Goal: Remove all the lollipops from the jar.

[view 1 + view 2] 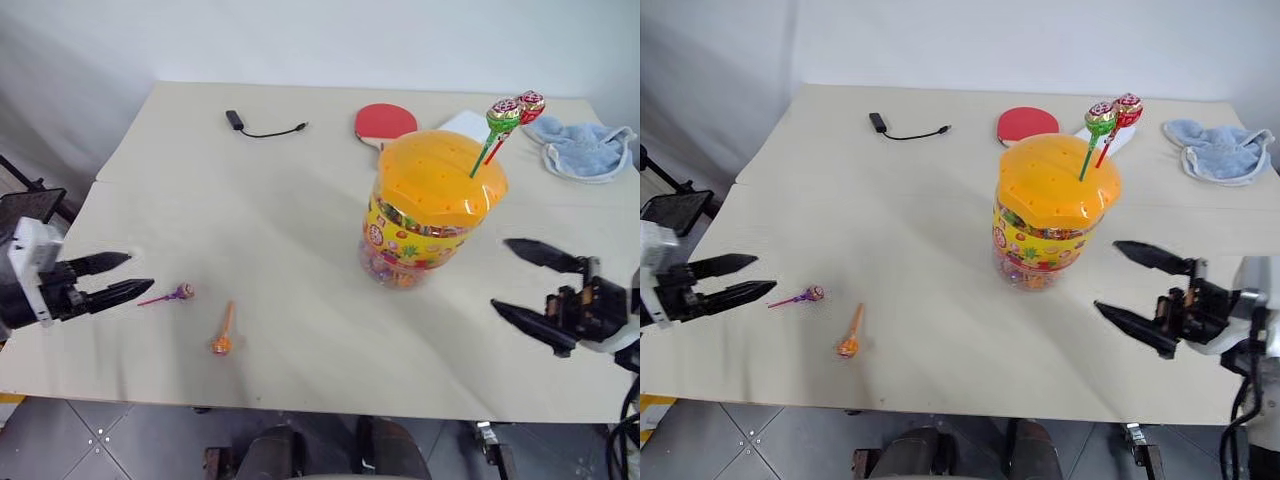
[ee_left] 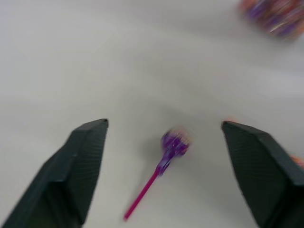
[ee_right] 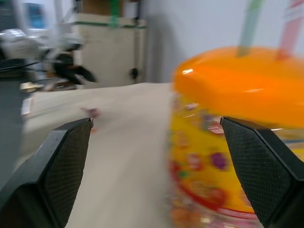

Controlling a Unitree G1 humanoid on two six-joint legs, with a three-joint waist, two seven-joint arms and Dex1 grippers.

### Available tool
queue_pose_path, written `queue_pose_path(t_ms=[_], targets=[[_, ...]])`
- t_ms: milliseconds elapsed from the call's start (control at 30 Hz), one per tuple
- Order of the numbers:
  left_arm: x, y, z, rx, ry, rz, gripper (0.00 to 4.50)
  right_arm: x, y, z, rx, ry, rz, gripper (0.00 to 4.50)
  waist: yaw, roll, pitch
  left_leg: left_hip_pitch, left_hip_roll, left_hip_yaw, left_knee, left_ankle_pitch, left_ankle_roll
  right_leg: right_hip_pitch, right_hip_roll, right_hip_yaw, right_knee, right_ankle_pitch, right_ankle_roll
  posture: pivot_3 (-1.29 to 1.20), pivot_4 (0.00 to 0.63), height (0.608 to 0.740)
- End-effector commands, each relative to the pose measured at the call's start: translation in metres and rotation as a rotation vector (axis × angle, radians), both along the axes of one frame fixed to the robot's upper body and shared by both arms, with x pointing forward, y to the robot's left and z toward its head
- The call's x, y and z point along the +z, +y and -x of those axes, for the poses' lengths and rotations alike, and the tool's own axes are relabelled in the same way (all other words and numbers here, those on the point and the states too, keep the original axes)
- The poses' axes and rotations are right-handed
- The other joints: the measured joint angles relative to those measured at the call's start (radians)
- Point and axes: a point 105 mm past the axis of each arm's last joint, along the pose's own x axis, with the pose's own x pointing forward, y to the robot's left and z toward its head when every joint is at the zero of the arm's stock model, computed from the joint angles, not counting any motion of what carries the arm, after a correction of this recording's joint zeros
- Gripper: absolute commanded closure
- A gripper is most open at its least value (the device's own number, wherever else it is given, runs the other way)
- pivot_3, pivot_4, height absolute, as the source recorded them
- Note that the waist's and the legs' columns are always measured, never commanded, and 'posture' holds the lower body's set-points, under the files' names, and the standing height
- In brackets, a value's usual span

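The jar (image 1: 425,215) stands right of the table's middle, clear with an orange domed lid and a yellow label. A green lollipop (image 1: 501,115) and a red lollipop (image 1: 531,103) stick up from holes in its lid. A purple lollipop (image 1: 180,292) and an orange lollipop (image 1: 221,343) lie on the table near the front left. My left gripper (image 1: 125,277) hovers open just left of the purple one, which lies on the table in front of its spread fingers (image 2: 85,161). My right gripper (image 1: 525,280) is open, to the right of the jar, apart from it.
A red paddle (image 1: 384,122), a white item (image 1: 465,125) and a blue cloth (image 1: 583,148) lie behind the jar at the far right. A small black device with a cable (image 1: 236,120) sits at the far left. The table's front edge (image 1: 300,400) is nearer to me than the grippers.
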Motion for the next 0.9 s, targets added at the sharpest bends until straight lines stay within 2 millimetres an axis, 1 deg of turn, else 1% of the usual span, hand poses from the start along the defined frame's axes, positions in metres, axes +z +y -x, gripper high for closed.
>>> queue_pose_path(t_ms=[33,67,133,200,267,400,500,600,700,800,900], targets=[[0.032,-0.008,0.006,-0.075,-0.223,0.030,0.02,0.017,-0.027,0.004,-0.195,-0.019,-0.065,0.00,0.004,0.000,0.000,0.000,0.000,0.000,0.000,-0.001,-0.001,0.000,0.000,0.000,0.000,0.000,0.000,0.00,0.150,0.740],[0.040,-0.016,0.006,-0.105,-0.257,0.061,0.02,0.019,-0.033,0.005,-0.233,-0.024,-0.090,0.00,0.007,0.000,0.000,0.000,0.000,0.000,0.000,-0.001,-0.001,0.000,0.000,0.000,0.000,0.000,0.000,0.00,0.150,0.740],[0.057,-0.039,0.006,-0.196,-0.302,0.153,0.02,0.019,-0.040,0.006,-0.284,-0.027,-0.129,0.00,0.010,-0.001,0.000,0.000,0.000,0.000,0.000,-0.001,-0.002,0.000,0.000,0.000,0.000,0.000,0.000,0.00,0.150,0.740],[0.066,-0.059,0.009,-0.289,-0.316,0.213,0.02,0.015,-0.039,0.005,-0.295,-0.012,-0.139,0.00,0.009,-0.002,0.000,0.000,0.000,0.000,0.001,-0.001,-0.002,0.001,0.000,0.001,0.000,0.001,0.001,0.00,0.150,0.740],[0.071,-0.075,0.010,-0.356,-0.312,0.231,0.02,0.015,-0.031,0.001,-0.281,-0.012,-0.140,0.00,0.006,-0.001,0.000,0.000,0.000,0.000,0.001,-0.001,-0.001,0.002,0.000,0.001,0.000,0.001,0.001,0.00,0.150,0.740],[0.077,-0.091,0.006,-0.414,-0.318,0.273,0.02,0.028,-0.018,-0.025,-0.309,0.016,-0.143,0.00,-0.018,0.001,0.000,0.001,0.000,0.003,0.001,0.001,0.001,0.001,0.002,0.003,0.001,0.001,0.001,0.00,0.150,0.740],[0.076,-0.100,0.005,-0.439,-0.319,0.294,0.02,0.050,-0.005,-0.042,-0.270,0.006,-0.164,0.00,-0.026,0.001,0.001,0.002,0.003,0.005,0.000,0.001,0.001,-0.001,0.005,0.005,0.002,0.000,0.000,0.00,0.150,0.740],[0.075,-0.108,0.006,-0.456,-0.328,0.315,0.02,0.064,0.009,-0.051,-0.215,0.001,-0.166,0.00,-0.022,0.001,0.001,0.001,0.004,0.006,0.000,0.001,0.000,-0.002,0.006,0.005,0.002,0.000,0.000,0.00,0.150,0.740],[0.074,-0.115,0.006,-0.456,-0.339,0.329,0.00,0.073,0.019,-0.059,-0.177,0.008,-0.155,0.62,-0.014,0.001,0.001,0.000,0.004,0.006,0.000,0.001,0.001,-0.002,0.006,0.004,0.001,0.000,0.000,0.00,0.150,0.740],[0.071,-0.117,0.006,-0.452,-0.337,0.326,0.00,0.075,0.027,-0.065,-0.160,0.004,-0.111,1.61,-0.012,0.000,0.001,-0.001,0.004,0.006,0.001,0.000,0.001,-0.002,0.006,0.003,0.000,0.000,0.000,0.00,0.150,0.740],[0.071,-0.119,0.005,-0.449,-0.340,0.327,0.00,0.079,0.031,-0.071,-0.156,-0.008,-0.099,1.61,-0.014,0.000,0.001,-0.001,0.003,0.008,0.001,0.000,0.002,-0.002,0.006,0.004,-0.001,0.000,0.001,0.00,0.150,0.740]])
